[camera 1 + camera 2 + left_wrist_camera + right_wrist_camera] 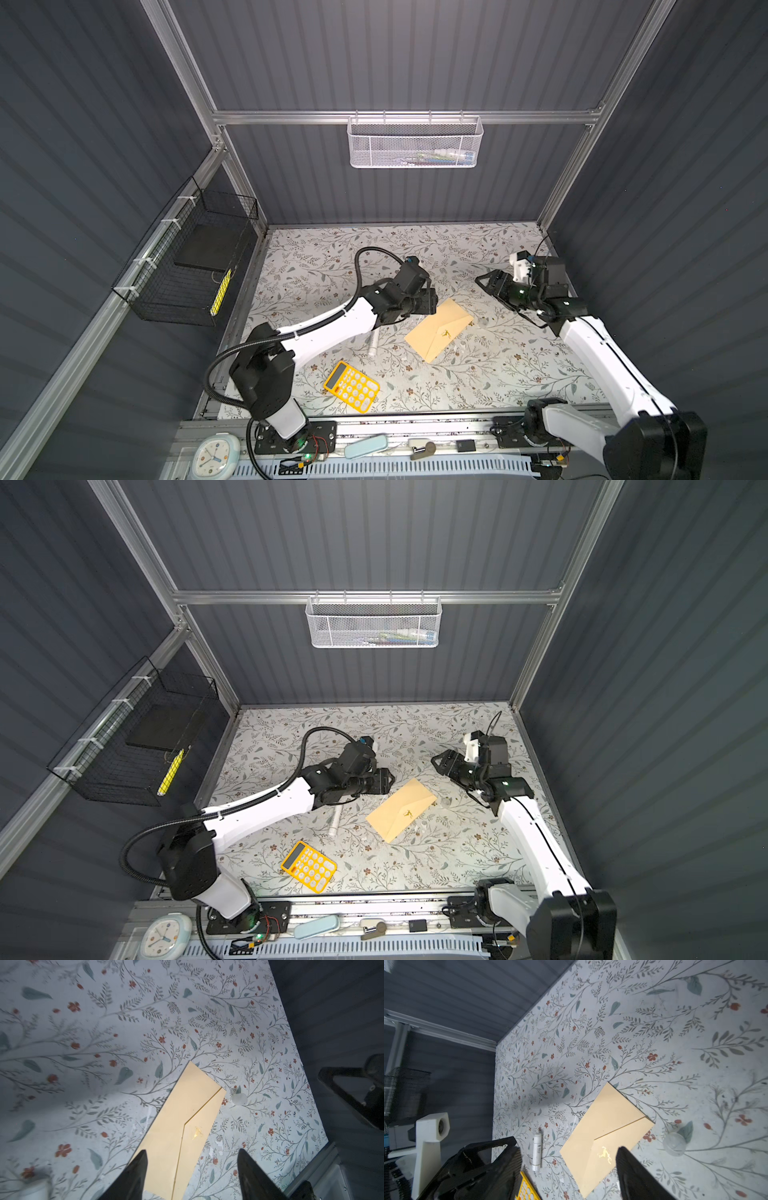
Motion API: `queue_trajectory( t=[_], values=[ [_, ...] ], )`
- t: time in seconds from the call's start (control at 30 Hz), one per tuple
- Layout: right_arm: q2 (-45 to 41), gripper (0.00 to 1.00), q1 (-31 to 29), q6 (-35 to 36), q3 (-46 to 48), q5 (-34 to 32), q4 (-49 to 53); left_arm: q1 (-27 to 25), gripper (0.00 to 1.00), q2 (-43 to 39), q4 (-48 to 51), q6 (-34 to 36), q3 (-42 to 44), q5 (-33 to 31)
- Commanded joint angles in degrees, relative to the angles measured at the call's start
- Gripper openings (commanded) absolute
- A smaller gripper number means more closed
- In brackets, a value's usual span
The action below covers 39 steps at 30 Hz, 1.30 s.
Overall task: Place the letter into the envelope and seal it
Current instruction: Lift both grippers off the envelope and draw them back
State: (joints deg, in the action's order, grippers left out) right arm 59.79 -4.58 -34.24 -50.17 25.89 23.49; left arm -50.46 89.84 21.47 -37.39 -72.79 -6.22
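the cell has dark grey ribbed walls and an aluminium frame, and the desk (pixel 498 374) is covered with a pale pattern of leaves and small red flowers. the envelope (pixel 438 330) lies flat near the middle of the desk, turned at an angle. its triangular flap is folded down, with the tip just beside the small gold mark. no white sheet shows in any view, so i judge that the letter is already inside the envelope, though this i cannot see directly.

the left claw (pixel 430 301) hangs over the far left corner of the envelope. in the left wrist view its two fingers are spread wide with nothing between them, and the envelope (pixel 187 1126) lies below on the desk. the right claw (pixel 484 282) is just beyond the envelope, off its far right side. in the right wrist view its fingers are also spread and hold nothing.

a white glue tube (pixel 537 1152) lies on the desk near the envelope but not touching it. a small clear cap (pixel 674 1144) sits near the envelope's right corner.

the step in hand seems to be the last one, the sealing. the flap looks closed, but whether it is really stuck i cannot tell. the next move probably has the left claw reach for the glue tube. if an edge of the flap lifts, it needs a gentle press along the fold while the other claw stops the envelope from sliding.
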Motion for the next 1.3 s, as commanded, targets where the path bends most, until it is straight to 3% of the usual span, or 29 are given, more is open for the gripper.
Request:
queue_trajectory(
  t=[0.0, 0.13, 0.3, 0.5, 0.83, 1.27],
  values=[
    [-6.49, 0.96, 0.27, 6.22, -1.62, -0.12, 4.81, 1.85, 0.77, -5.62, 7.87, 5.68, -0.51, -4.59],
    [-15.17, 0.99, 0.27, 9.32, -0.84, -1.33, 5.38, 4.94, 0.9, -11.46, 15.57, 12.29, -0.77, -10.79],
    [-20.36, 0.99, 0.36, 10.96, -1.96, -1.13, 9.48, 8.7, 0.95, -15.65, 22.85, 16.3, -1.44, -10.16],
    [-20.61, 0.99, 0.32, 10.9, -3.37, 1.94, 15.24, 9.75, 0.95, -13.8, 31.3, 14.4, -0.87, -5.62],
    [-22.94, 0.99, 0.27, 7.65, 2.91, 9.89, 11.9, 10.03, 0.9, -3.68, 28.73, 14.13, 4.68, 3.14],
    [-27.0, 0.99, 0.1, 5.23, 10.97, 13.98, 8.66, 11.61, 0.71, 11.12, 28.01, 15.93, 3.16, 5.1]
  ],
)
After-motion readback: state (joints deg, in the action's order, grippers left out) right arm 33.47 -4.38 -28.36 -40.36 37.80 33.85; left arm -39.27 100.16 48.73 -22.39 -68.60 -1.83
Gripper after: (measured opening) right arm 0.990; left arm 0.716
